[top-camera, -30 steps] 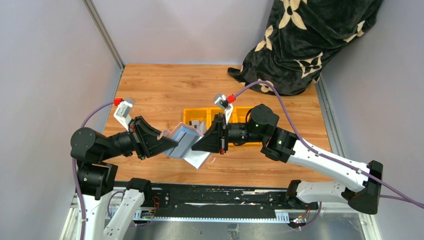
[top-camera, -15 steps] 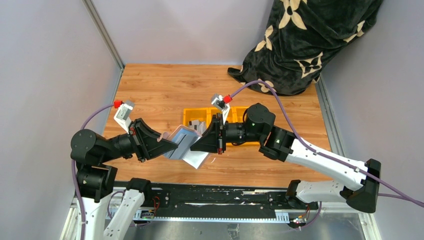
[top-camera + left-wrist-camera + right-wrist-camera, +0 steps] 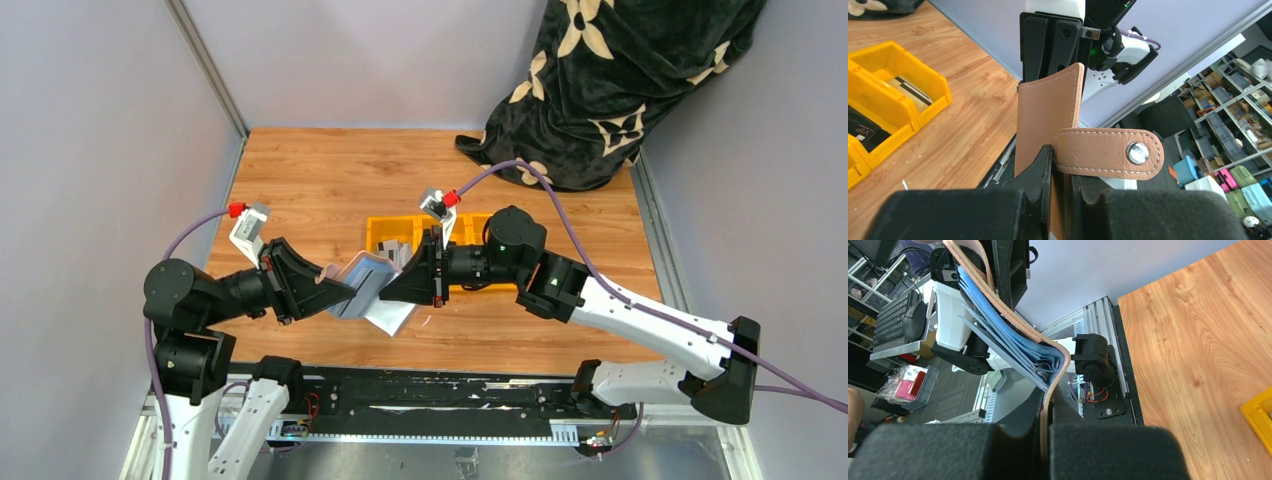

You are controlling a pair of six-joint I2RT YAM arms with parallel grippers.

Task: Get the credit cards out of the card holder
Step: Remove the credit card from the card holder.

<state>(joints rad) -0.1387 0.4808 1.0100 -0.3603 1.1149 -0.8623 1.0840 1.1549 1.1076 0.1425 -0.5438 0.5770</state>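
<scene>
Wood-grain tabletop point(image 3: 330, 180) fills a booth with grey walls. Over its middle, a little toward 6 o'clock, the card holder point(image 3: 366, 278) is held up open between both arms. The left gripper point(image 3: 1060, 175) is pinched onto one tan outer flap, right beside the snap tab point(image 3: 1108, 152). The right gripper point(image 3: 1047, 405) is clamped on the other flap's edge, with the blue slot layers point(image 3: 1013, 345) fanned apart above it. Only blue edges show there, so I cannot tell whether any cards sit in those slots.

At 1 o'clock from the holder stands a row of yellow bins point(image 3: 935, 102), partly hidden behind the right arm in the overhead view. One compartment holds a whitish credit card point(image 3: 907, 90) with a dark stripe. Its neighbour holds a black card point(image 3: 862, 132) printed "VIP", cut off by the frame edge. A black blanket point(image 3: 620, 80) with cream flowers is heaped at the table's far 1 o'clock corner.
</scene>
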